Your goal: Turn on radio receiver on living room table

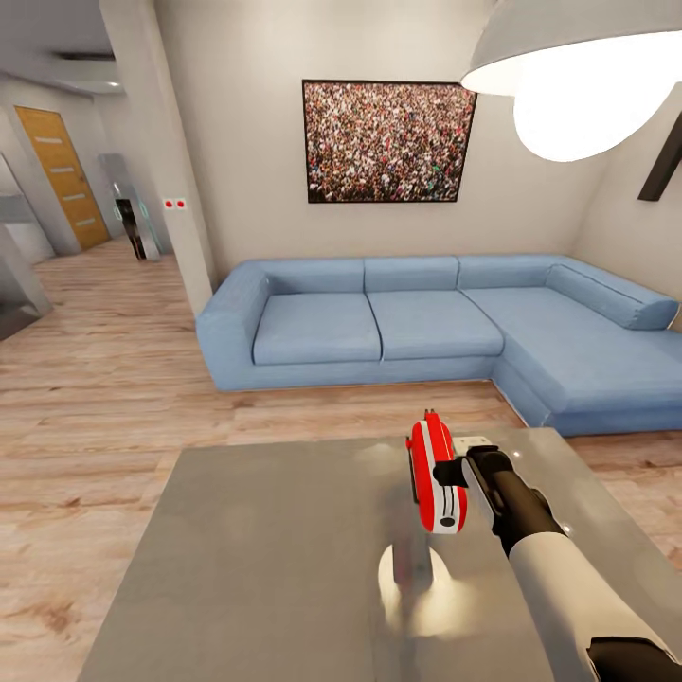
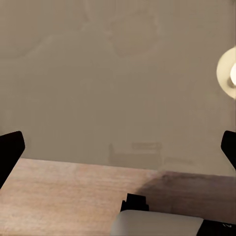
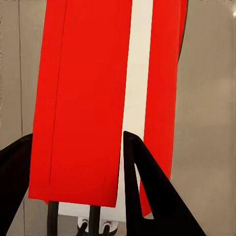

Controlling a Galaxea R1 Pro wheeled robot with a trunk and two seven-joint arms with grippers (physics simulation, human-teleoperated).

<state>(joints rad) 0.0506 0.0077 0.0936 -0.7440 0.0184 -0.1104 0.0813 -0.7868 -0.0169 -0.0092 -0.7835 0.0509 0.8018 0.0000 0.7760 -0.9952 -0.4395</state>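
Note:
The radio receiver point(image 1: 435, 476) is a slim red box with a white band and a short antenna at its far end. It hangs a little above the glossy grey table point(image 1: 265, 559), its dim reflection below it. My right gripper point(image 1: 455, 475) holds it from the right side, shut on it. In the right wrist view the red body point(image 3: 83, 98) runs between the black fingers point(image 3: 147, 191) of the right gripper point(image 3: 77, 135). My left gripper point(image 2: 118, 152) is open over the table top point(image 2: 98, 88), fingers far apart with nothing between them.
A blue L-shaped sofa point(image 1: 417, 322) stands beyond the table, under a framed crowd photo point(image 1: 386, 140). A grey dome lamp point(image 1: 578, 66) hangs at the upper right. Light wood floor point(image 1: 95, 398) runs left toward a hallway with an orange door point(image 1: 62, 175).

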